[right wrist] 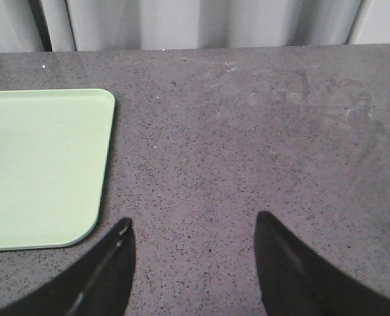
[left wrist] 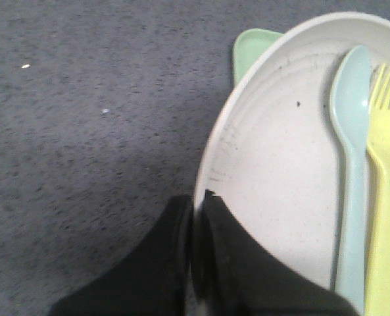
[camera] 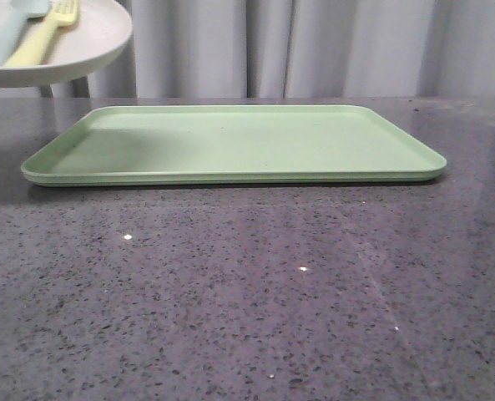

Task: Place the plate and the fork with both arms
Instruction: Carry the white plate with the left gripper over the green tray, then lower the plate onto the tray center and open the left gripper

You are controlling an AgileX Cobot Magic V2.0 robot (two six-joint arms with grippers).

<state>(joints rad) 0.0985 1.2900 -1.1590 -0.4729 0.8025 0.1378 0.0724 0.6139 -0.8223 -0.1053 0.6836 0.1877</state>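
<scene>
At upper left of the front view, the plate hangs above the table, carrying the fork and a pale blue spoon; the green tray lies centre. Left wrist view: the left gripper is clamped on the plate's rim. Right wrist view: the right gripper is partly open, holding nothing, over bare table.

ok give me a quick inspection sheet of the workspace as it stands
surface: dark speckled tabletop, a few bright specks.
job's things: plate held up in the air at front-view upper left, fork lying in it; light-green tray flat on the table, nothing on it.
clutter: pale blue spoon in the plate beside the fork.
grippers: left tool shut on the plate rim; right tool open, holding nothing, above the table beside the tray.
cables: nothing seen.
surroundings: grey curtain behind.
</scene>
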